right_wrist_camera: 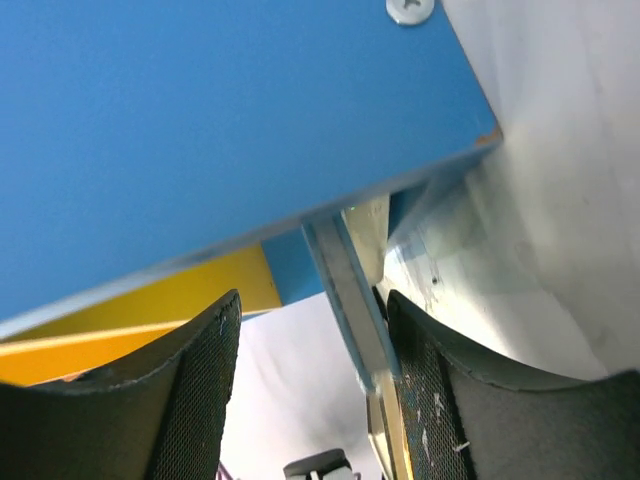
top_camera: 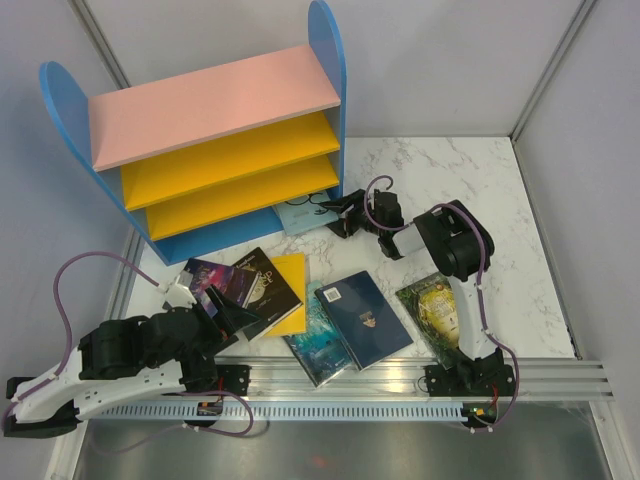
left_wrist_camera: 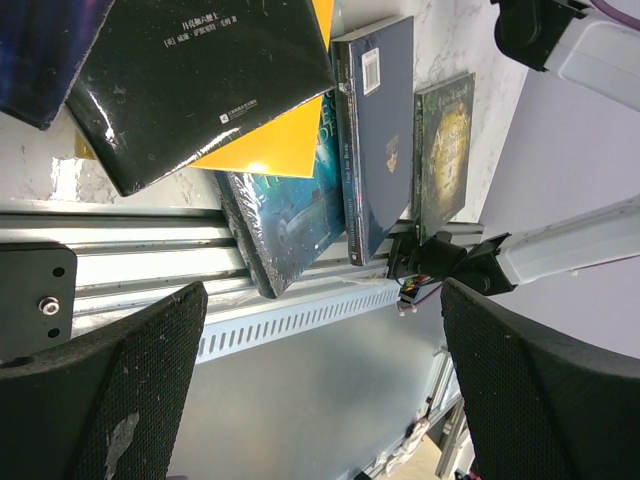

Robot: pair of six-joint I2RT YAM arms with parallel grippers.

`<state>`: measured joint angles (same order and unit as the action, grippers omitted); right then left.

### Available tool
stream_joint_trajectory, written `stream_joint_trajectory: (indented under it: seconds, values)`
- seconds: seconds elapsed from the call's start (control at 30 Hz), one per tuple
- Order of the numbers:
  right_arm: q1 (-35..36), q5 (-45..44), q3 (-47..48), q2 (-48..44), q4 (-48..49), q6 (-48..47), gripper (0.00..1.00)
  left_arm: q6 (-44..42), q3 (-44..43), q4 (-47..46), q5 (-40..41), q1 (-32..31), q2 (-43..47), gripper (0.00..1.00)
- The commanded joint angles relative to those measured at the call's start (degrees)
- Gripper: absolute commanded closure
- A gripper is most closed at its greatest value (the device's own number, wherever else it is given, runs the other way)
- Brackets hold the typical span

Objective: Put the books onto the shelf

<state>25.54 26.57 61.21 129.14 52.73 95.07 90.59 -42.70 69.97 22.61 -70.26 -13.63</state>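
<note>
So nearest the arms, the left gripper (left_wrist_camera: 322, 290) is spread wide with nothing in it, hovering over the rail (left_wrist_camera: 120, 260) just short of the black book (left_wrist_camera: 200, 90), which lies on the yellow book (left_wrist_camera: 270, 150). The teal book (left_wrist_camera: 290, 215) and navy book (left_wrist_camera: 375, 130) poke past the bench (top_camera: 500, 200) edge onto that rail, with the green-gold book (left_wrist_camera: 445, 150) beside them. Further back, the right gripper (right_wrist_camera: 312, 300) has its jaws apart around the edge of the light blue book (top_camera: 298, 215), at the bottom slot of the shelf (top_camera: 215, 105) by its right panel, with bare marble to its right.
</note>
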Motion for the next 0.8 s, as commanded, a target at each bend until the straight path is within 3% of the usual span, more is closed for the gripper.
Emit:
stream_joint_trajectory:
  seconds: [0.0, 0.17, 0.23, 0.27, 0.37, 0.77]
  values:
    - [-0.5, 3.0, -2.1, -4.0, 0.8, -1.4, 0.36, 2.8, 0.5, 0.5, 3.2, -0.3, 0.5, 0.01]
    - [-0.7, 3.5, -5.3, -5.1, 3.1, 0.0, 0.39, 3.0, 0.9, 0.4, 3.3, -0.3, 0.4, 0.01]
    - [-0.8, 3.7, -6.4, -6.0, 3.5, 0.2, 0.54, 3.2, 0.9, 0.5, 3.1, -0.3, 0.2, 0.02]
    - [-0.7, 3.8, -6.6, -6.4, 3.6, 0.4, 0.67, 3.3, 1.0, 0.4, 3.1, -0.3, 0.2, 0.02]
    - [-0.6, 3.7, -7.0, -6.9, 4.0, 0.7, 0.83, 3.7, 1.5, 0.3, 3.0, -0.3, -0.1, 0.03]
    - [-0.6, 1.6, -3.6, -2.3, 4.4, 2.7, 0.94, 3.6, 0.9, 0.0, 1.5, -0.3, -1.6, 0.04]
